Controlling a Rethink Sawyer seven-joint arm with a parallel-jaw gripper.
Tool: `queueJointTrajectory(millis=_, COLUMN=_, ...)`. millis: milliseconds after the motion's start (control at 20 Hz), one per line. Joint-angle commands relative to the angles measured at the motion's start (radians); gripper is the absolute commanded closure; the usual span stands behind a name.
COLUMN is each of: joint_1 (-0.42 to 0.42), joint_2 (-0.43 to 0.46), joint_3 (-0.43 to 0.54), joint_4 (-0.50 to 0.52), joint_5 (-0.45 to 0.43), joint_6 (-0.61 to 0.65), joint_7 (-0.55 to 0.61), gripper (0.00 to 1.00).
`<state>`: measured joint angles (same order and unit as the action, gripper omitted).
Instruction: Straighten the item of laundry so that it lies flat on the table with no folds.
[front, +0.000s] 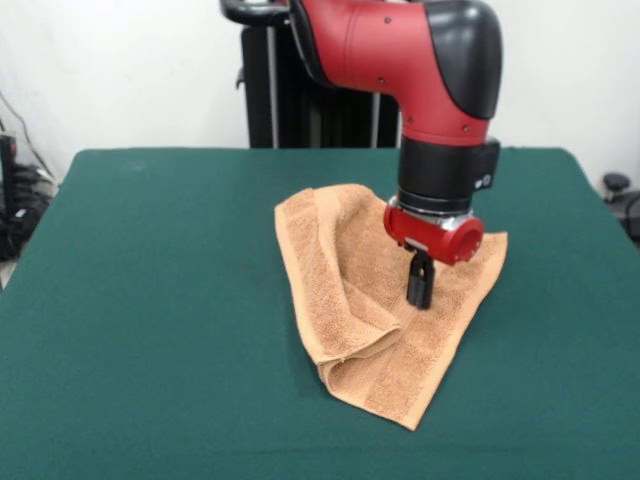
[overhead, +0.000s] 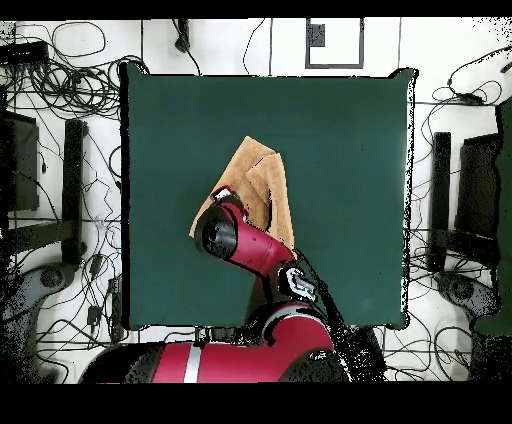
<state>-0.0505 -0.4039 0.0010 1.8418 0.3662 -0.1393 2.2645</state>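
The item of laundry (front: 350, 290) is a light orange-tan towel lying crumpled in the middle of the green table (front: 150, 300). Its left part is folded over into a raised ridge that runs toward the near corner. My gripper (front: 420, 300) reaches straight down onto the towel's right half, with the black fingers (front: 420, 278) drawn together and their tips sunk in the cloth. In the overhead view the towel (overhead: 262, 185) shows as a folded, roughly triangular shape on the table (overhead: 350, 150), and the arm's wrist hides the gripper.
The red arm (overhead: 250, 250) stretches from the table's bottom edge over the towel's lower left part. Beyond the table's edges lie cables (overhead: 60, 70) and dark stands (overhead: 440, 190) on the floor.
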Motion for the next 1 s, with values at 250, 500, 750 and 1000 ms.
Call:
queueJointTrajectory(millis=250, joint_1=-0.036, joint_2=0.059, joint_3=0.046, joint_4=-0.101, joint_5=-0.017, joint_6=0.135, joint_7=0.064, gripper=1.00)
queueJointTrajectory(millis=500, joint_1=-0.053, joint_2=0.063, joint_3=0.048, joint_4=-0.104, joint_5=-0.051, joint_6=0.097, joint_7=0.062, gripper=1.00)
queueJointTrajectory(millis=750, joint_1=-0.042, joint_2=0.024, joint_3=-0.034, joint_4=-0.142, joint_5=-0.077, joint_6=0.159, joint_7=0.016, gripper=1.00)
queueJointTrajectory(millis=1000, joint_1=-0.073, joint_2=-0.018, joint_3=-0.037, joint_4=-0.146, joint_5=-0.120, joint_6=0.226, joint_7=-0.011, gripper=1.00)
